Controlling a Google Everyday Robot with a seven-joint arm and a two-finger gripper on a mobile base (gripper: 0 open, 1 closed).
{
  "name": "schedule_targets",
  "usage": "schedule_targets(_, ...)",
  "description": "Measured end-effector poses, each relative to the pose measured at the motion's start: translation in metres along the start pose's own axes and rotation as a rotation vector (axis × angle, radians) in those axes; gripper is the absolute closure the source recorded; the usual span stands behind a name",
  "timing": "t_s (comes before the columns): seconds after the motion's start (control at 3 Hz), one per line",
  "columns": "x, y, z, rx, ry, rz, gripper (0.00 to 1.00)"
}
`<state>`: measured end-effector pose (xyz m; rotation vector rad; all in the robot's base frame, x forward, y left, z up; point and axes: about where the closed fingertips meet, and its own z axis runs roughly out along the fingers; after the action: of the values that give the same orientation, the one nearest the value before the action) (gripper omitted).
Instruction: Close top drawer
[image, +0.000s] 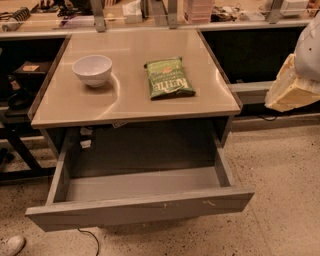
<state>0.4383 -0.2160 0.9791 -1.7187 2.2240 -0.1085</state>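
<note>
The top drawer (140, 209) is pulled far out from under the tan table (215, 102). Its wide grey front panel with small white scuffs faces me at the bottom of the camera view. Its shallow box interior (142, 183) holds nothing that I can see. My gripper (291, 86) shows as a cream and white shape at the right edge. It hangs in the air beside the table's right side, well above and to the right of the drawer, and touches nothing.
A white bowl (93, 69) and a green chip bag (168, 79) sit on the tabletop. A long counter (150, 20) with clutter runs along the back. Dark shelving stands to the left. A white shoe (10, 245) is at the bottom left on the speckled floor.
</note>
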Motion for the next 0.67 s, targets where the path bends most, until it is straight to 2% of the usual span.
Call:
schedule_targets(0.33, 0.011, 0.011, -0.011, 0.005, 0.025, 0.008, 1.0)
schedule_targets(0.67, 0.031, 0.039, -0.023, -0.01, 0.067, 0.051, 1.0)
